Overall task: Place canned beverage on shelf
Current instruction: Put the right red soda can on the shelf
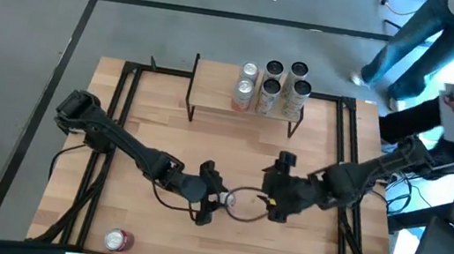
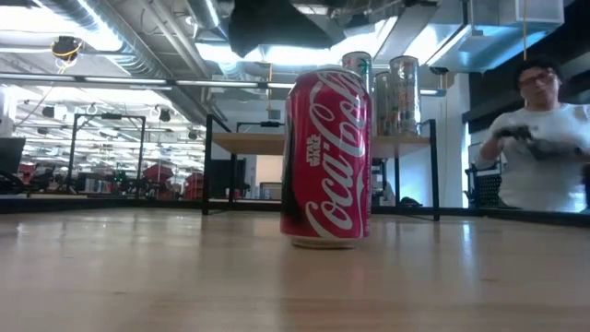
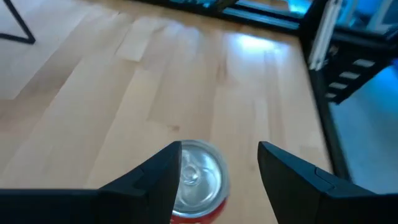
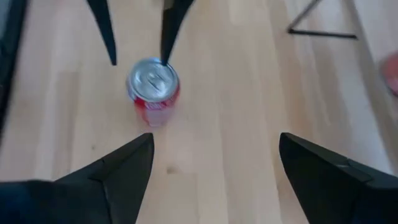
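Note:
A red Coca-Cola can [image 2: 327, 157] stands upright on its base on the wooden table, near the middle [image 1: 229, 200]. My left gripper [image 1: 215, 199] is open just left of the can and above it. In the left wrist view the can's silver top [image 3: 198, 176] shows between the open fingers [image 3: 217, 168], close to one of them. My right gripper [image 1: 268, 200] is open wide to the can's right and faces it; the can [image 4: 153, 84] lies ahead of its fingers [image 4: 214, 162]. The shelf [image 1: 215, 85] stands at the table's far side with several cans [image 1: 273, 87] on its right half.
Another red can [image 1: 118, 239] stands upright near the table's front left corner. Black frame rails [image 1: 348, 162] run along the table's sides. People stand beyond the table's far right corner [image 1: 450, 60], and one shows in the low view [image 2: 544, 138].

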Tool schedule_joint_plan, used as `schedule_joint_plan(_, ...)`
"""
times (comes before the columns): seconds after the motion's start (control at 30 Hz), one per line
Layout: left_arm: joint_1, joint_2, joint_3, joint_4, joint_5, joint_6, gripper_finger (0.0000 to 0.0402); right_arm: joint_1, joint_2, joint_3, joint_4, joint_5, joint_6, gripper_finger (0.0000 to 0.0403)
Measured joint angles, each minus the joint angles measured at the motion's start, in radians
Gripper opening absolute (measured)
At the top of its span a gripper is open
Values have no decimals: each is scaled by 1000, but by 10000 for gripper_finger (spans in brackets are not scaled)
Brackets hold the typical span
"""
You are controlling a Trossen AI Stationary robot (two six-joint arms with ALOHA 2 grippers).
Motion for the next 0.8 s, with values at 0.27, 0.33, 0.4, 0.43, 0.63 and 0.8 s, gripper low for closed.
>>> schedule_joint_plan(0.27, 5, 35, 0, 5, -14, -14, 208, 103, 10, -1, -95, 96, 140, 333)
schedule_joint_plan(0.33, 7, 35, 4, 7, 1, -9, 208, 117, 9, -1, -99, 116, 157, 333)
schedule_joint_plan(0.4, 10, 35, 10, 6, 10, -9, 208, 123, 9, -1, -105, 127, 165, 333)
schedule_joint_plan(0.43, 11, 35, 12, 6, 11, -9, 210, 123, 9, -1, -105, 127, 167, 333)
schedule_joint_plan(0.63, 13, 35, 13, 4, 32, -10, 255, 120, 9, -1, -104, 128, 170, 333)
schedule_joint_plan(0.8, 13, 35, 13, 4, 35, -10, 319, 120, 9, -1, -104, 132, 167, 333)
